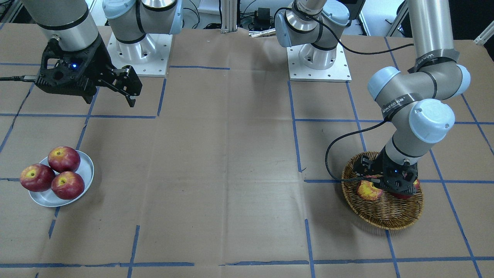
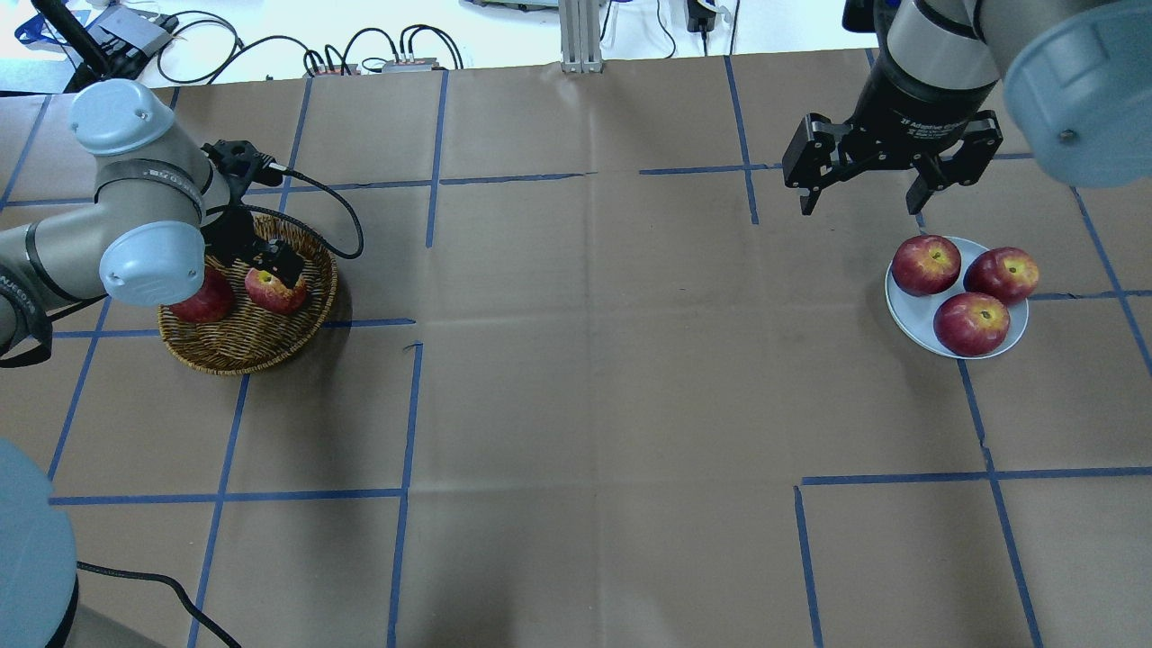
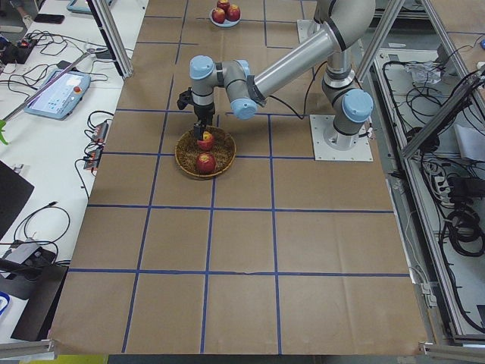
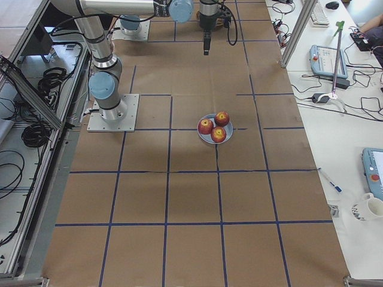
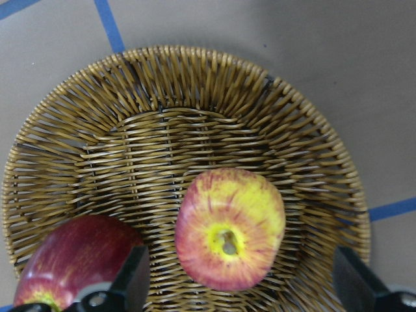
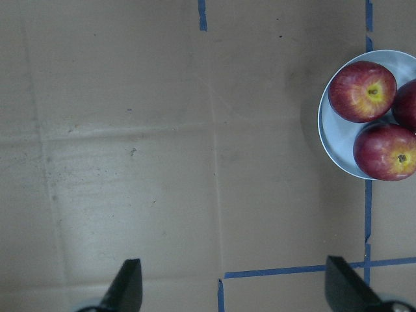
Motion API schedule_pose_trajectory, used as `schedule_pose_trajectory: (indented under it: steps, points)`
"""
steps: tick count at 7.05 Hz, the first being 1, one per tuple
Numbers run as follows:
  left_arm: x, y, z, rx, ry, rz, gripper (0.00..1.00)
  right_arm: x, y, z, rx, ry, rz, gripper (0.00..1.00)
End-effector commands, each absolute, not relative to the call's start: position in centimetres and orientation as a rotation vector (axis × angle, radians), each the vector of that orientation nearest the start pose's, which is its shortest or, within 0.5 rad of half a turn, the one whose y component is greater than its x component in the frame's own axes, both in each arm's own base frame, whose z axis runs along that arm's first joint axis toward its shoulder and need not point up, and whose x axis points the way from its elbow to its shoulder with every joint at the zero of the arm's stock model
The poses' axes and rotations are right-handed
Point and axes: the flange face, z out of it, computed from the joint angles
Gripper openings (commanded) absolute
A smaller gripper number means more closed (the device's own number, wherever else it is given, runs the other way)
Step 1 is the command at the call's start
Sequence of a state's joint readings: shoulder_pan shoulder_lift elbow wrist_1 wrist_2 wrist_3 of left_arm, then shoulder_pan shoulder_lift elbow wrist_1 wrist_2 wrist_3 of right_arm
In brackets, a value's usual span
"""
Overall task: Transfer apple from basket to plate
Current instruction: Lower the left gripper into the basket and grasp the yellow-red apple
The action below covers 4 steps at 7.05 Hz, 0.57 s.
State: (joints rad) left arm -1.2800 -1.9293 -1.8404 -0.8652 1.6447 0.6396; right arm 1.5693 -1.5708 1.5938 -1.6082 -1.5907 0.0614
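- The apple (image 5: 229, 227) you want lies stem-hollow up in the basket (image 5: 195, 84), on the left side of the counter and out from the robot's edge. A dark apple (image 5: 71, 260) sits just beside it.
- Your left jaws are over the basket, spread wide and holding nothing, one on each side of the apple. I judge that straddle is meant to let a close pinch the fruit across its widest part instead of skidding off the top.
- One jaw hangs above the dark apple's edge. The two fruits lie close together, so closing could nudge the neighbour.
- The wrist view cuts the jaws off at its lower edge. It seems to show a gap on both sides of the apple, so I'd take it as not gripped yet.
- The plate (image 1: 85, 170) is on the right side of the counter, well apart from the basket. Three dark apples (image 2: 925, 265) crowd it, and one hangs over the rim. The barest patch faces the counter's middle, so that looks like the place to set yours down.
- Your right jaws hang released and empty, raised over bare counter near the plate, on its side toward the counter's middle. They are probably parked there to keep the plate clear.
- This is the grasp step: the lift and the carry across the counter are not yet done.
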Motion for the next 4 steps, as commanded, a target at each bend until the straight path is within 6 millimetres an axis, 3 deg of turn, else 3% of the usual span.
schedule_pose_trajectory:
  steps: [1, 4]
  points:
    - [4.2, -59.6, 20.8, 0.544, 3.069, -0.040, 0.99, 13.1, -49.4, 48.0, 0.100, 3.159, -0.025, 1.00]
    - [4.5, -60.4, 18.7, 0.572, 3.051, -0.048, 0.99, 13.1, -49.4, 48.0, 0.100, 3.159, -0.023, 1.00]
